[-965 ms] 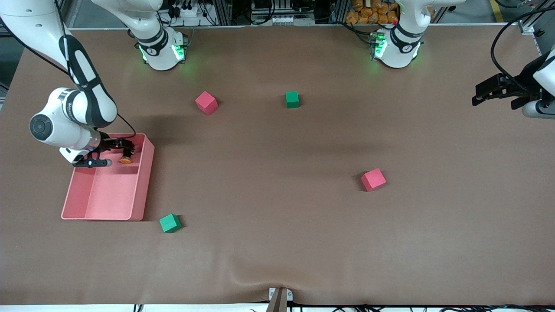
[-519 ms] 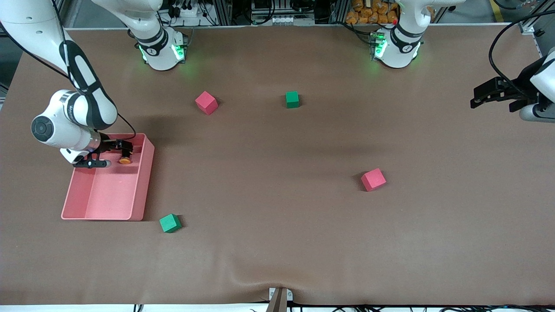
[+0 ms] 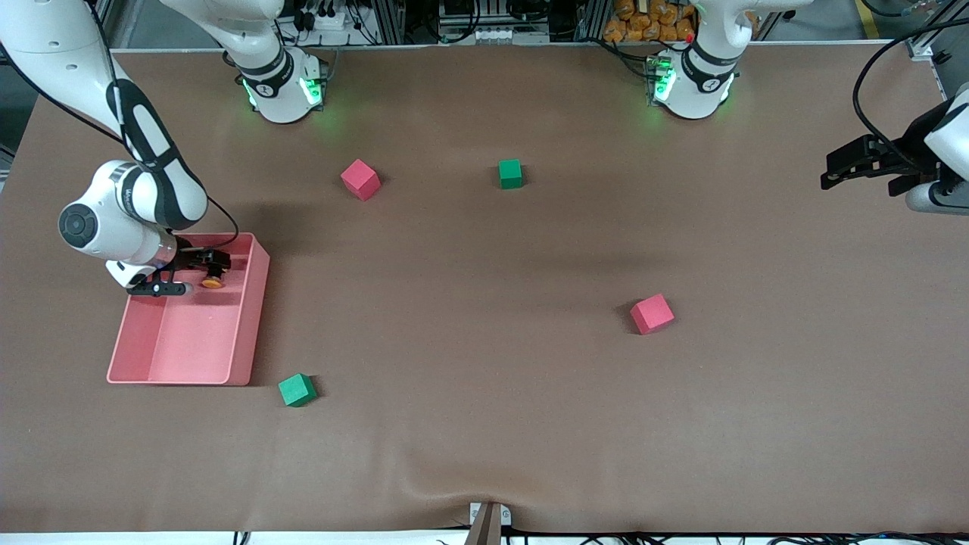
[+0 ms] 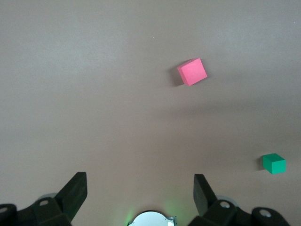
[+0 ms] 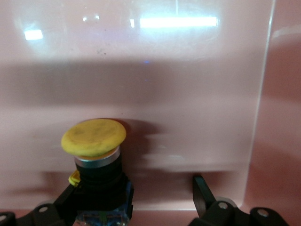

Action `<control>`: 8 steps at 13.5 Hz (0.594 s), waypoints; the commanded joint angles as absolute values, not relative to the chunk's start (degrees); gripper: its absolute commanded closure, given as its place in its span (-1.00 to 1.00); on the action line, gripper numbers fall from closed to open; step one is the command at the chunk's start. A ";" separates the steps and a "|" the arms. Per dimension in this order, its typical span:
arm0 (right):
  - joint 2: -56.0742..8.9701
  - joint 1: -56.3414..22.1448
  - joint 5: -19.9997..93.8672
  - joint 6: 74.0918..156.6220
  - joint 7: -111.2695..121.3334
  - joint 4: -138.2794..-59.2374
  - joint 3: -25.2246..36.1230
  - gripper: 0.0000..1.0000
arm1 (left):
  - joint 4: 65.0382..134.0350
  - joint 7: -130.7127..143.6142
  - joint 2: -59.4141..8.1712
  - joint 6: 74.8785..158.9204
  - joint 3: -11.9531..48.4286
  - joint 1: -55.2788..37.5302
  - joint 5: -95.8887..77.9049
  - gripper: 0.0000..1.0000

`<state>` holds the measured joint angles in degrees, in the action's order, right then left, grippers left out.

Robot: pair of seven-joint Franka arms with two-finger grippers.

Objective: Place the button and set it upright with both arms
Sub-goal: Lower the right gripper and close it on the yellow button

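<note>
The right gripper (image 5: 136, 200), spread wide inside the pink tray (image 3: 246, 318), has the button (image 5: 96, 155) against one finger; the left gripper (image 4: 140, 188) waits, released.

front: high, faces robot bases | left wrist: looks down on table (image 4: 94, 94) | right wrist: close inside bin (image 5: 188, 70)

The button (image 5: 96, 162) has a yellow-orange cap, a silver collar and a black body — perhaps blue at its base. The bin (image 3: 250, 318) is plain pink, the table (image 3: 484, 424) brown — cubes (image 3: 359, 179) red and green.
</note>
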<state>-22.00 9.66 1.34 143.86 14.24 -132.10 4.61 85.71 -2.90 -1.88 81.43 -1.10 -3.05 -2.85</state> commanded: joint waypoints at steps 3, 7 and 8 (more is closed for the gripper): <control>-22.24 9.33 0.80 144.67 15.64 -131.75 3.87 -1.00 | 85.87 -2.72 -1.76 81.39 -0.97 -3.08 -2.90 -1.00; -22.24 6.86 -1.13 146.25 16.00 -131.13 3.87 -1.00 | 85.87 -2.72 -1.76 81.39 -0.97 -3.16 -2.90 -1.00; -22.24 6.77 -1.93 146.51 15.91 -130.96 3.87 -1.00 | 85.87 -2.72 -1.76 81.39 -0.97 -3.16 -2.90 -1.00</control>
<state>-22.01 6.85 0.27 145.91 15.53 -131.58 3.77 85.93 -2.90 -1.89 81.43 -1.09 -3.05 -2.85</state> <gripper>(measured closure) 0.000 0.000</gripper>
